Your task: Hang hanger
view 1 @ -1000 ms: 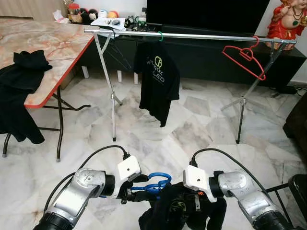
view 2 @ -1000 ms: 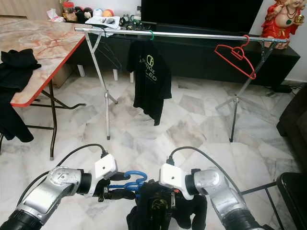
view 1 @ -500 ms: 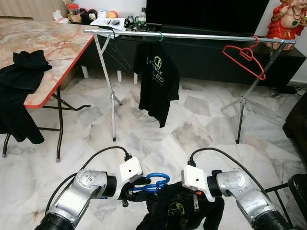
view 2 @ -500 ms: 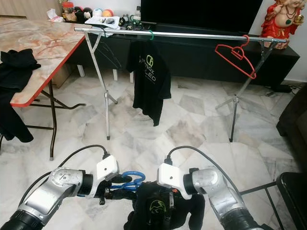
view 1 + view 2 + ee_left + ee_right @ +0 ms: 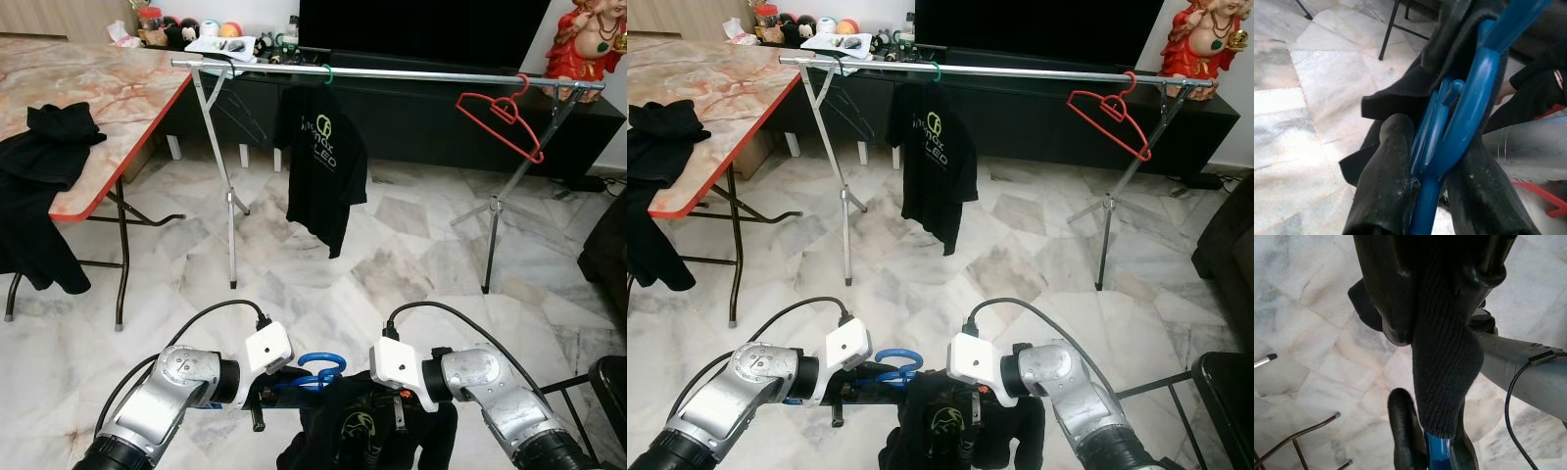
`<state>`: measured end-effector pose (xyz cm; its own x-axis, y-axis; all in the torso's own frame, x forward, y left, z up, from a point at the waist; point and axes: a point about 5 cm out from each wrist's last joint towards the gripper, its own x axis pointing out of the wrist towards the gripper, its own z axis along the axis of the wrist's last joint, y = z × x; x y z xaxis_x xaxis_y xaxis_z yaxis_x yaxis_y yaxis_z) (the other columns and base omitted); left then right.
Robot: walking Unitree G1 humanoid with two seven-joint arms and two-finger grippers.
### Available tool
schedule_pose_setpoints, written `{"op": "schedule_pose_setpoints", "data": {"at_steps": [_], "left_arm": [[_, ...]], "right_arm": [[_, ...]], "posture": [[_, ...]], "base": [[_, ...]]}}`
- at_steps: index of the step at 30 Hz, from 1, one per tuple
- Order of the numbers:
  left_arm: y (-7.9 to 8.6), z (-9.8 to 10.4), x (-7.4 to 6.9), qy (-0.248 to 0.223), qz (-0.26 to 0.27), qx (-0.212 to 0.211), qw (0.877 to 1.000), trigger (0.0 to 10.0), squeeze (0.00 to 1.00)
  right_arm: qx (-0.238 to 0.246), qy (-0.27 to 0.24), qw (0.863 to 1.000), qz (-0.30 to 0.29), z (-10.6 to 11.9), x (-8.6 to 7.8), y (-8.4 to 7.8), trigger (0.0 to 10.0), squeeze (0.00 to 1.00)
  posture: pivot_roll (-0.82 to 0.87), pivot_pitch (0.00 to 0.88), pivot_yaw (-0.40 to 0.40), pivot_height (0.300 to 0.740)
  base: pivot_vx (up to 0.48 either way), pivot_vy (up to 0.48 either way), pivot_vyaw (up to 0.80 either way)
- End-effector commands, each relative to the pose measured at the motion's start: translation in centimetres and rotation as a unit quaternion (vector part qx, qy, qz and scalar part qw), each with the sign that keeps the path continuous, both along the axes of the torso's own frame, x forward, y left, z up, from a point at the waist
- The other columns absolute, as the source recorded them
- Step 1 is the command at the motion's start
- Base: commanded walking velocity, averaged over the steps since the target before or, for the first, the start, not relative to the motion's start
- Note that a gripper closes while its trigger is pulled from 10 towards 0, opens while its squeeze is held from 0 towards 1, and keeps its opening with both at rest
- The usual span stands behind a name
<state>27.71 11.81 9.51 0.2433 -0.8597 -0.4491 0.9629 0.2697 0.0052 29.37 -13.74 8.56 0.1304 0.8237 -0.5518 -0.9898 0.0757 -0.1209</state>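
A blue hanger [image 5: 312,370] carrying a black shirt [image 5: 364,436] was held low at the 6 o'clock edge of the head views, between the two silver arms and above the marble floor [image 5: 392,264]. The left pincer [image 5: 1422,196] was seen open around the hanger's blue stem, one black finger [image 5: 1383,171] on each side of it, with the hook loop rising just beyond the fingertips. The right pincer [image 5: 1437,298] was seen clamped on a fold of the shirt's ribbed black fabric, which hung down from between its fingers toward the blue plastic below. Toward 12 o'clock a metal clothes rail [image 5: 411,74] stood across the floor, well apart from the held hanger. On it another black shirt [image 5: 321,162] was hung near the middle, and an empty red hanger [image 5: 500,119] was tilted near the rail's 2 o'clock end. At 10 o'clock a marble-patterned surface [image 5: 108,93] with a red edge was seen, with dark clothing [image 5: 44,186] draped over its near edge.
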Motion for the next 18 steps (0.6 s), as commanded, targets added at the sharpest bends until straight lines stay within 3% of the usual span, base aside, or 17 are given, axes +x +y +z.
{"op": "schedule_pose_setpoints", "data": {"at_steps": [1,18], "left_arm": [[-0.12,0.13,0.05,-0.003,0.002,-0.001,1.0,0.0,0.0],[-0.25,0.11,-0.01,0.004,0.003,-0.013,1.0,0.0,0.0]], "right_arm": [[0.013,-0.021,1.0,0.003,1.2,0.5,0.3,0.0,0.0],[0.017,-0.019,1.0,0.005,1.33,0.45,0.23,0.0,0.0]], "posture": [[-0.01,0.084,-0.058,0.721],[-0.01,0.097,-0.066,0.721]], "base": [[0.0,0.0,0.0],[0.0,0.0,0.0]]}}
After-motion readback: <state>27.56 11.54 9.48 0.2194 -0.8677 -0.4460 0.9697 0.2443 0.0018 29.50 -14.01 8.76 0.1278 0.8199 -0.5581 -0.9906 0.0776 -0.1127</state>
